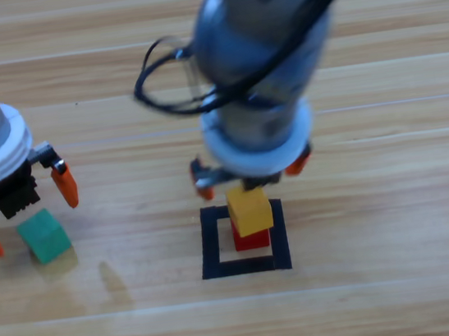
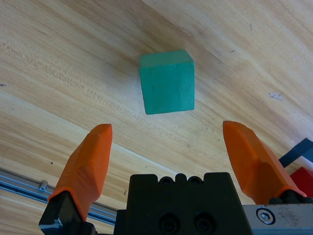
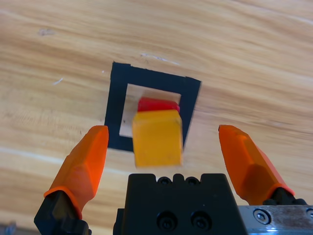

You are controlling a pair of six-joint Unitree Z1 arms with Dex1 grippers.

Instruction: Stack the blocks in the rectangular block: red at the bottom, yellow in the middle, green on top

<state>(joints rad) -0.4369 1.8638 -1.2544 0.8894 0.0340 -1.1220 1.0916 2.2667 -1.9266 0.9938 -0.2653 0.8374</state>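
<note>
- Yellow cube [image 1: 250,209] sits on red cube [image 1: 250,238] inside black tape square [image 1: 213,246] on desk [image 1: 394,195].
- Right gripper [image 1: 250,174] above the stack, jaws apart, touching neither cube.
- Left gripper [image 1: 25,212] at left edge, jaws apart, over green cube [image 1: 44,235] lying on desk, well apart from the square.

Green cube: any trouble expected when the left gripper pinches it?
The green cube looks rigid, with flat sides, so it probably won't roll. Its matte faces likely grip well. It lies slightly askew to the open left gripper, so it may twist on closing.
</note>
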